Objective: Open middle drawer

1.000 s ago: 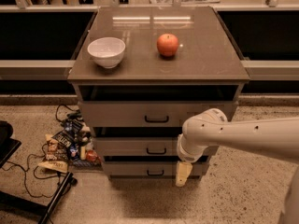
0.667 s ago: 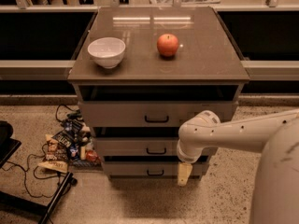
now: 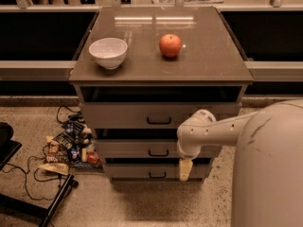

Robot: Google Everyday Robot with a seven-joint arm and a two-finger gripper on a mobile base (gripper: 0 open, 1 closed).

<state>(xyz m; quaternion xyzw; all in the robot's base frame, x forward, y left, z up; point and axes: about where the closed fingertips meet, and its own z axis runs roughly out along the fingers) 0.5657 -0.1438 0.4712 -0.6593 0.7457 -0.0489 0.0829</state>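
Movement since a second ago is mostly in the arm [image 3: 222,129]: its big pale shell now fills the lower right corner, where earlier only a slimmer link crossed. The gripper [image 3: 185,169] hangs about where it was, pointing down before the lowest drawer [image 3: 137,171], right of centre; open or closed, I cannot tell. The middle drawer [image 3: 125,149] sits as before between the other two, its black handle [image 3: 158,152] just left of the wrist. White bowl [image 3: 108,52] and apple [image 3: 170,45] have not shifted on the cabinet top [image 3: 208,56].
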